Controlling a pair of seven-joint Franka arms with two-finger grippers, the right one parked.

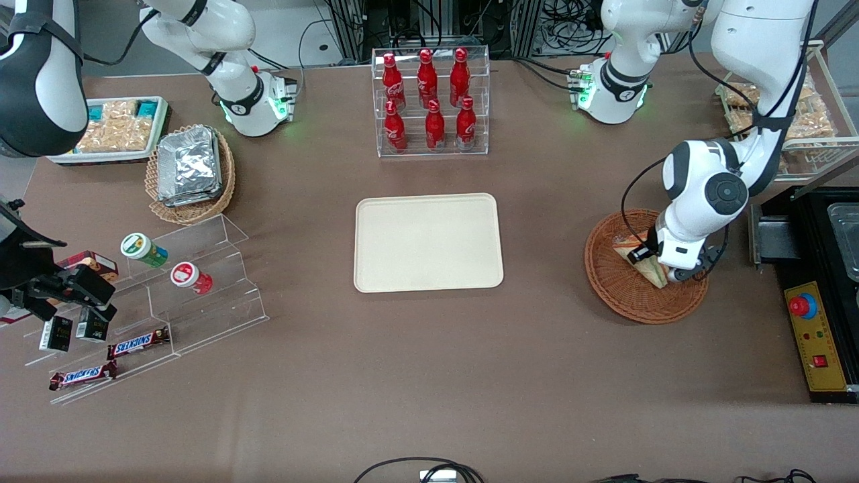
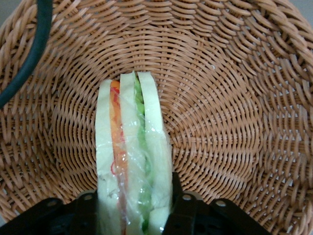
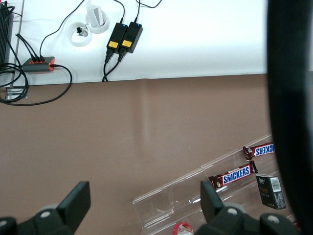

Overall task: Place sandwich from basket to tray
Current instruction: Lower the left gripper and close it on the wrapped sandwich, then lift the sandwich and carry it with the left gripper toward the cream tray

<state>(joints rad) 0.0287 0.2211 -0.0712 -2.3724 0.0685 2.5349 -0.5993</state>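
The sandwich (image 1: 649, 270) is a pale wedge with orange, red and green filling, lying in the reddish-brown wicker basket (image 1: 631, 302) toward the working arm's end of the table. My gripper (image 1: 670, 272) is down inside the basket, shut on the sandwich. In the left wrist view the sandwich (image 2: 132, 147) stands on edge between the two black fingers (image 2: 179, 208), which press its bread faces, with the basket weave (image 2: 220, 98) all around. The cream-beige tray (image 1: 428, 241) lies bare at the table's middle, about a tray's width from the basket.
A clear rack of red bottles (image 1: 431, 100) stands farther from the camera than the tray. A tan basket of foil packs (image 1: 190, 171), a white snack tray (image 1: 117, 127) and a stepped acrylic shelf (image 1: 168, 282) lie toward the parked arm's end. A control box (image 1: 815, 335) sits beside the basket.
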